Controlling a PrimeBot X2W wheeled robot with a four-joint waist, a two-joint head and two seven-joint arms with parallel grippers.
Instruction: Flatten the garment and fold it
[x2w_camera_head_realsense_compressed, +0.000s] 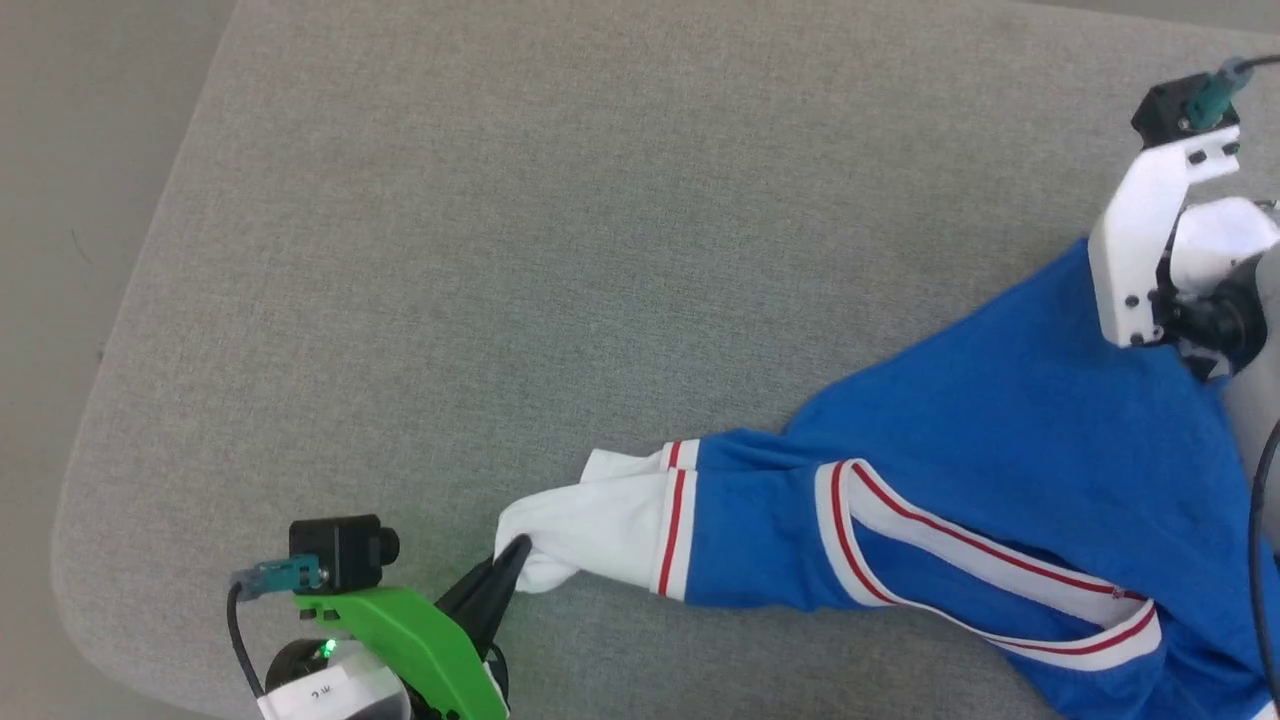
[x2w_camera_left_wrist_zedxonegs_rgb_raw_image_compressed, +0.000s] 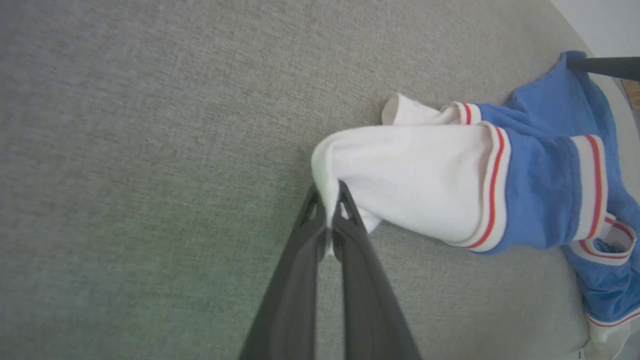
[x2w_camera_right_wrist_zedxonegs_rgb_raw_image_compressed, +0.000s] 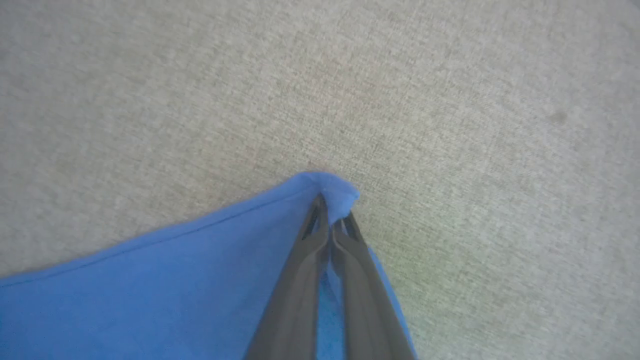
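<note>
The garment (x2w_camera_head_realsense_compressed: 1010, 450) is a bright blue jersey with white panels and thin red stripes, stretched from the lower middle to the right edge of the grey surface. My left gripper (x2w_camera_head_realsense_compressed: 517, 552) is shut on the white sleeve end (x2w_camera_left_wrist_zedxonegs_rgb_raw_image_compressed: 415, 175); in the left wrist view the cloth is pinched between the dark tips of this left gripper (x2w_camera_left_wrist_zedxonegs_rgb_raw_image_compressed: 329, 197). My right gripper (x2w_camera_right_wrist_zedxonegs_rgb_raw_image_compressed: 331, 207) is shut on a blue corner of the garment (x2w_camera_right_wrist_zedxonegs_rgb_raw_image_compressed: 330, 187). In the head view the right arm's white wrist bracket (x2w_camera_head_realsense_compressed: 1140, 250) stands over the jersey's far corner and hides the fingers.
The grey fabric-covered surface (x2w_camera_head_realsense_compressed: 560, 250) spreads wide behind and left of the jersey. Its rounded left edge (x2w_camera_head_realsense_compressed: 75, 500) meets the pale floor (x2w_camera_head_realsense_compressed: 60, 150). The green left wrist mount (x2w_camera_head_realsense_compressed: 410, 640) sits at the front edge.
</note>
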